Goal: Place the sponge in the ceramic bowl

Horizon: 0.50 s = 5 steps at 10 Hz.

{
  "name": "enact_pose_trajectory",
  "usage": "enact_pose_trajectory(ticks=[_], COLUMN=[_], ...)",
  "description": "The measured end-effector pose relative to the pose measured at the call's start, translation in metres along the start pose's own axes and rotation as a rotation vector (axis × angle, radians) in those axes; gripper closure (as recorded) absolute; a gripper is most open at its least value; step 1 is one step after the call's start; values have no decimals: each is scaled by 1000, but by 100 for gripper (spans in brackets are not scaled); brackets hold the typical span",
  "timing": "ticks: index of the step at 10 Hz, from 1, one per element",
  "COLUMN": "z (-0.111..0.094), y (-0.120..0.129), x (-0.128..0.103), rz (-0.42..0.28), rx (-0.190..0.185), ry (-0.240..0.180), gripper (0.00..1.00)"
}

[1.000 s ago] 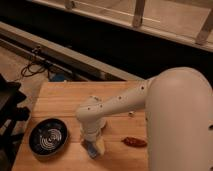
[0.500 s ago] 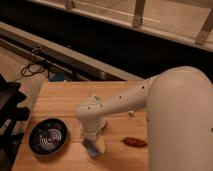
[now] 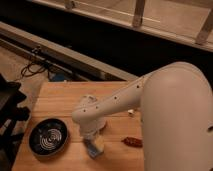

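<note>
The light-blue sponge lies on the wooden table near its front edge, partly covered by the arm's end. My gripper points straight down onto the sponge and sits right at it. The ceramic bowl is dark and round with pale rings inside. It rests on the table to the left of the gripper, a short gap away, with nothing in it.
A dark red elongated item lies to the right of the gripper. A small white object sits farther back beside the arm. The big white arm covers the table's right side. Dark equipment stands off the left edge.
</note>
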Motion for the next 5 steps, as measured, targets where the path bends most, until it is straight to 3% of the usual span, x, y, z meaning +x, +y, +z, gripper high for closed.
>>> enact_pose_trajectory(ticks=[5], z=[15], y=[8], x=[7], rz=[38], rx=[-24], ry=[-62], gripper=[20])
